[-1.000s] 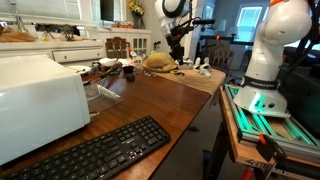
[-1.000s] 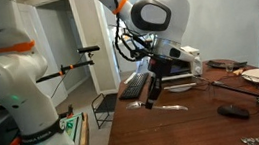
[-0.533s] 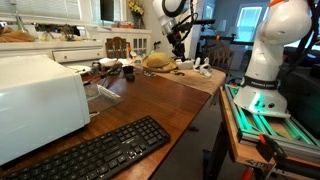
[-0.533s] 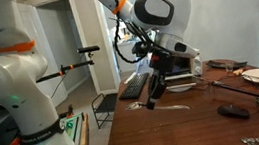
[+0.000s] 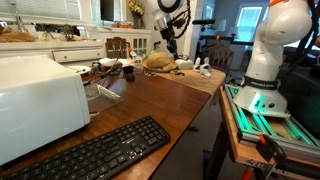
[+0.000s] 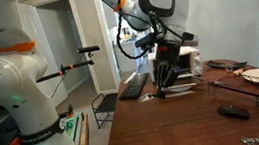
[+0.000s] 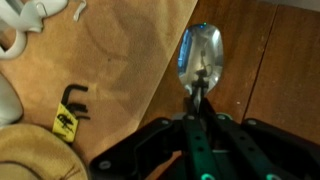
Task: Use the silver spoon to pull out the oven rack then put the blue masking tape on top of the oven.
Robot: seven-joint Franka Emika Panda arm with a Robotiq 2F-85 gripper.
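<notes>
Silver spoon (image 7: pixel 198 58) pinched by its handle in closed fingers (image 7: pixel 206 124), bowl over wooden desk (image 7: pixel 270 60) beside tan mat (image 7: pixel 110 60). Oven (image 5: pixel 40 95) well apart.

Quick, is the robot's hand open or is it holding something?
Gripper: closed, holding the silver spoon by its handle.

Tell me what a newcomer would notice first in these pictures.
In the wrist view, the silver spoon stands out: its shiny bowl points away from the gripper, which is shut on its handle, over the line where a tan mat meets the dark wooden table. In an exterior view, the large white oven fills the near left part of the table, with a black keyboard beside it.
</notes>
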